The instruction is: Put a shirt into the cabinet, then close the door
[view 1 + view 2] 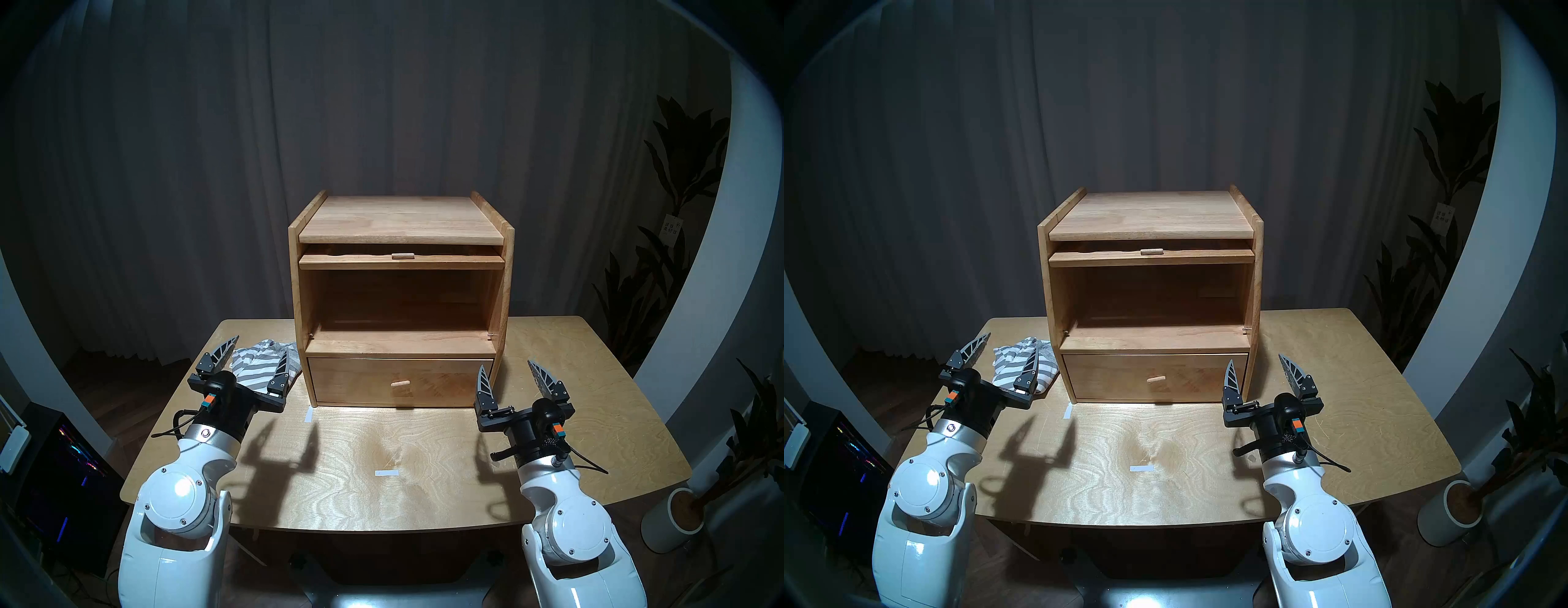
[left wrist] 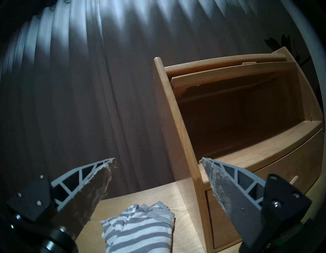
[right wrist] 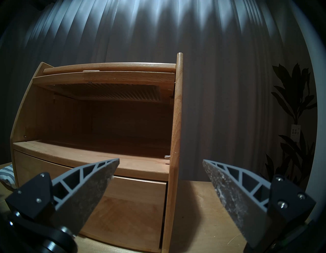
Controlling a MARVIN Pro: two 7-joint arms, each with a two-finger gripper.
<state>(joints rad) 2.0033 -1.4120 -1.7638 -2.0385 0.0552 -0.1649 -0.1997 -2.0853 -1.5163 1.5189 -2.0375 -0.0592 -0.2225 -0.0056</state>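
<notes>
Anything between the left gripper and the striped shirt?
Nothing: in the left wrist view the open left gripper points level above the shirt with only open air between.

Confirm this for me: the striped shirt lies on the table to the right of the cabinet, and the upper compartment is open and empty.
Wrong side. The striped shirt lies on the table to the left of the cabinet, as the head view shows. The upper compartment is open and empty.

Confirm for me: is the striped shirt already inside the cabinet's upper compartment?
No, the shirt lies crumpled on the table beside the cabinet, whose upper compartment is bare.
</notes>
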